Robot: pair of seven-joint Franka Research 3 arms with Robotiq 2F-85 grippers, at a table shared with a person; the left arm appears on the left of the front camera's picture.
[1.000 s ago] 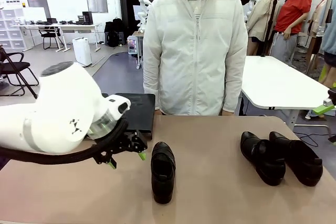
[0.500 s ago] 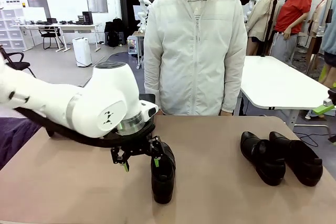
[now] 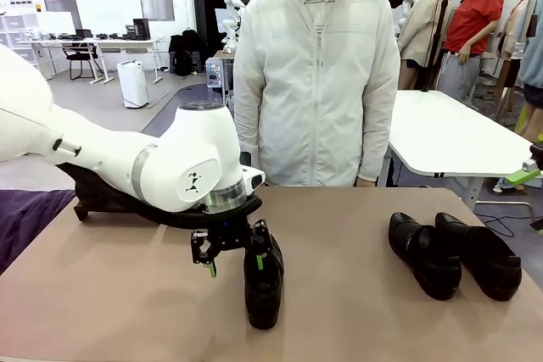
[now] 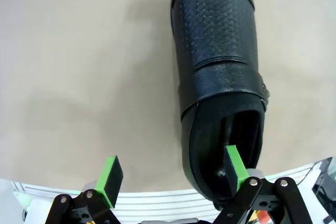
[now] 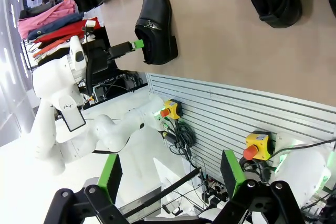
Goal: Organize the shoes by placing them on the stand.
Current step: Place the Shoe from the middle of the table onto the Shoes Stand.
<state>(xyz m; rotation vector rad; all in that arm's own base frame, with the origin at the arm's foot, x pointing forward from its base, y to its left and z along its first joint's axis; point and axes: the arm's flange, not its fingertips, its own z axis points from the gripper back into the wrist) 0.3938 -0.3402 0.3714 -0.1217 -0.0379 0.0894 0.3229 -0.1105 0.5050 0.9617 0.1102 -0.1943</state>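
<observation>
My left arm (image 3: 127, 171) reaches in from the left side of the worktop (image 3: 102, 303) and bends down at the wrist, so that my left gripper (image 3: 236, 266) points straight down at the near, heel end of a lone shoe (image 3: 263, 290) at mid-worktop.

The left wrist view looks down along my 2 fingers. There my left gripper (image 4: 173, 172) is spread wide and released. 1 green pad (image 4: 234, 167) is dipped into the opening of the lone shoe (image 4: 218, 66) at the heel. The other pad (image 4: 111, 176) is outside, over bare worktop (image 4: 79, 77) beside the shoe. Neither pad squeezes anything. Whether the inner one touches the lining I cannot tell. The shoe sits flat on its sole, toe toward the far side.

My right gripper (image 5: 169, 174) hangs off to the side of the worktop (image 5: 220, 40), jaws wide apart and empty. Its wrist is rolled so that the surface stands sideways in its view, and the lone shoe (image 5: 155, 22) lies there.

At the right of the worktop a 2nd shoe (image 3: 422, 256) and a 3rd shoe (image 3: 480, 256) lie side by side, touching, well apart from the lone shoe.

Of the stand (image 3: 247, 161), a black corner peeps out behind my left arm at the far edge. What it holds I cannot tell.

A person (image 3: 316, 82) in a white jacket stands at the far side.
</observation>
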